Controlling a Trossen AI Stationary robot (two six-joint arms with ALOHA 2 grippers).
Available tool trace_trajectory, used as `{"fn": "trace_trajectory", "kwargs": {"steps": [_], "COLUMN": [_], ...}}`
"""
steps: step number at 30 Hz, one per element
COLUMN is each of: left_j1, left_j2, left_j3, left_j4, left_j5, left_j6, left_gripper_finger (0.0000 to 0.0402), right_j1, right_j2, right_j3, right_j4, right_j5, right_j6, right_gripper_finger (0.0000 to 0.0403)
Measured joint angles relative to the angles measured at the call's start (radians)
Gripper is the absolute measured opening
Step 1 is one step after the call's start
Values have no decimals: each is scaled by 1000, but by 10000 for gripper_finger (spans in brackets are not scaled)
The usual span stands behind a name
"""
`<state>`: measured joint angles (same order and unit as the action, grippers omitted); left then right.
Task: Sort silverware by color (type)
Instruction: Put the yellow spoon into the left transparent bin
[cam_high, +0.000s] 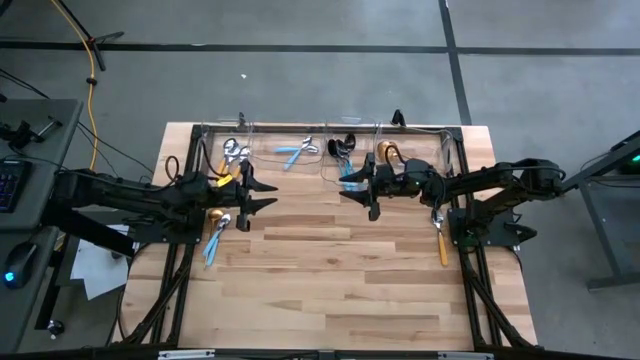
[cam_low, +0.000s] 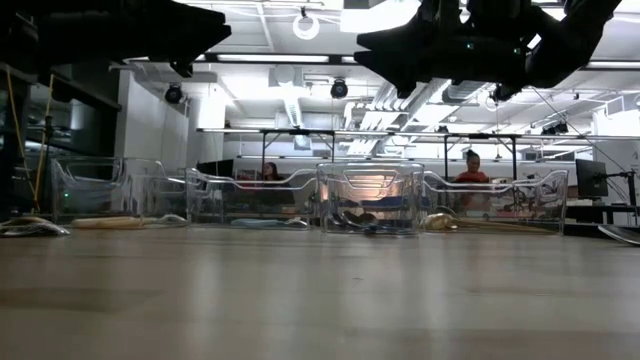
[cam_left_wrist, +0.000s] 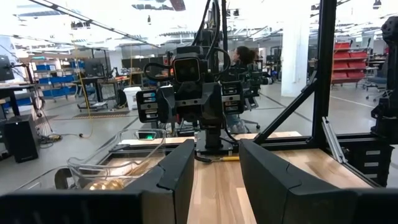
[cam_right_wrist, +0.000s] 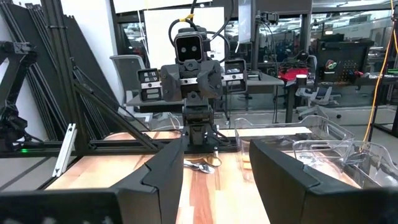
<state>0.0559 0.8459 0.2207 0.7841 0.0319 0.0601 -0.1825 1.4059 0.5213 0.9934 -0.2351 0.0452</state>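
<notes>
Silverware lies in clear bins along the far edge: orange-handled spoons (cam_high: 232, 153), light-blue spoons (cam_high: 298, 150), black blue-handled pieces (cam_high: 343, 150) and a gold spoon (cam_high: 388, 152). Loose on the wood at the left are a gold spoon (cam_high: 215, 216) and two blue-handled spoons (cam_high: 214, 243). An orange-handled spoon (cam_high: 441, 238) lies at the right. My left gripper (cam_high: 268, 196) and right gripper (cam_high: 348, 190) hover above the table's middle, facing each other. Both are open with nothing between the fingers, as the left wrist view (cam_left_wrist: 217, 180) and the right wrist view (cam_right_wrist: 214, 180) show.
The clear bins (cam_low: 370, 205) stand in a row across the far edge. Black frame rails (cam_high: 470, 270) run along both table sides. Bare wood (cam_high: 330, 290) stretches toward the near edge. A person (cam_low: 471, 168) sits in the room beyond.
</notes>
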Motion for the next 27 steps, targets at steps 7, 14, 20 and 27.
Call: {"fn": "trace_trajectory", "kwargs": {"steps": [7, 14, 20, 27], "left_j1": [0, 0, 1, 1], "left_j2": [0, 0, 0, 0], "left_j3": [0, -1, -1, -1], "left_j4": [-1, -2, -3, -62], "left_j5": [0, 0, 0, 0], "left_j6": [-3, -3, -20, -23], "left_gripper_finger": [120, 120, 120, 120], "right_j1": [0, 0, 27, 140], "right_j2": [0, 0, -46, -167], "right_j3": [0, 0, 6, 107], "right_j4": [-3, -23, -149, -902], "right_j5": [0, 0, -18, 306], "right_j6": [0, 0, 160, 172], "right_gripper_finger": [169, 169, 169, 169]}}
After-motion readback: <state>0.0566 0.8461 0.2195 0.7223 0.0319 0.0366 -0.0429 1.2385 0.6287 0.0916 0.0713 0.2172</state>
